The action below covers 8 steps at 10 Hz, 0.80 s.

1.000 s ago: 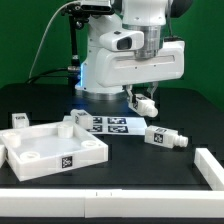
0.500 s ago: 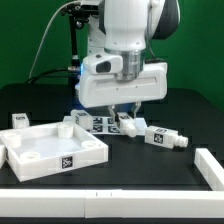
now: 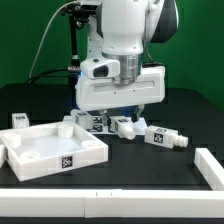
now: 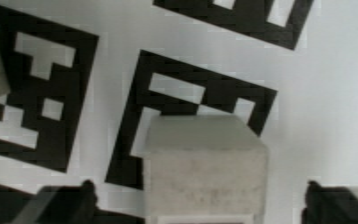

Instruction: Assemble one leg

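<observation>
A white leg (image 3: 126, 126) lies on the marker board (image 3: 100, 123), which lies in the middle of the table. My gripper (image 3: 121, 118) is down over it. In the wrist view the leg (image 4: 202, 160) lies between my two dark fingertips (image 4: 64, 205), with a gap on each side, so my gripper (image 4: 202, 208) is open. A second leg (image 3: 166, 138), with a tag and a peg end, lies on the black table to the exterior view's right. The large white panel (image 3: 40, 158) lies at the exterior view's left.
Other white parts stand by the panel's far edge: one at its far left (image 3: 20, 120), one at its far corner (image 3: 70, 126). A white rail (image 3: 208, 165) borders the table at the front right. The robot's base (image 3: 100, 70) stands behind the marker board.
The arm has swung to the exterior view's left and come down. The gripper, a second ago raised at the right, now stands low over the marker board with a leg between its fingers.
</observation>
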Motion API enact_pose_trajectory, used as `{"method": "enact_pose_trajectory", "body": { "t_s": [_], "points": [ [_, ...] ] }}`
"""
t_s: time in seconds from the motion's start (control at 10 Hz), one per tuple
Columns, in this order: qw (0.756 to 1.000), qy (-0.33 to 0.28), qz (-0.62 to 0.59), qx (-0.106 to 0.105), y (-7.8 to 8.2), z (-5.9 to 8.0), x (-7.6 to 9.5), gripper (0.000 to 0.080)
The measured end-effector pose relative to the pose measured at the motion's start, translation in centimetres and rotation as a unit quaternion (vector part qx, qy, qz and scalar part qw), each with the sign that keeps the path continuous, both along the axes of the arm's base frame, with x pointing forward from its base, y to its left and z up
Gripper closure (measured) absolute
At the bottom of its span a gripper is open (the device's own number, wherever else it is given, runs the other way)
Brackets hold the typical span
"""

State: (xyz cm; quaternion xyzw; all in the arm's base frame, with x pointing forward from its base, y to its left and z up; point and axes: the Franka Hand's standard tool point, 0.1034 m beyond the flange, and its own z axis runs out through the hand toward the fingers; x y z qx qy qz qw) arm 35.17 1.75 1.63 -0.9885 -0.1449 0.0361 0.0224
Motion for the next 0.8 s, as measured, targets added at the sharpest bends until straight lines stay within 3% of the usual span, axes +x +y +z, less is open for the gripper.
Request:
{"method": "enact_pose_trajectory", "body": {
  "t_s": [0.1, 0.2, 0.4, 0.6, 0.8],
  "points": [
    [1.0, 0.012, 0.011, 0.003, -0.7, 1.6, -0.1, 0.0176],
    [1.0, 0.015, 0.012, 0.006, -1.6, 3.8, 0.3, 0.0155],
    [0.999, 0.017, 0.026, 0.014, -4.2, 6.9, 1.4, 0.0151],
    [0.998, 0.009, 0.05, 0.028, -7.5, 6.6, 1.1, 0.015],
    [0.999, 0.01, 0.045, 0.026, -7.0, 6.6, 1.2, 0.015]
  ]
}}
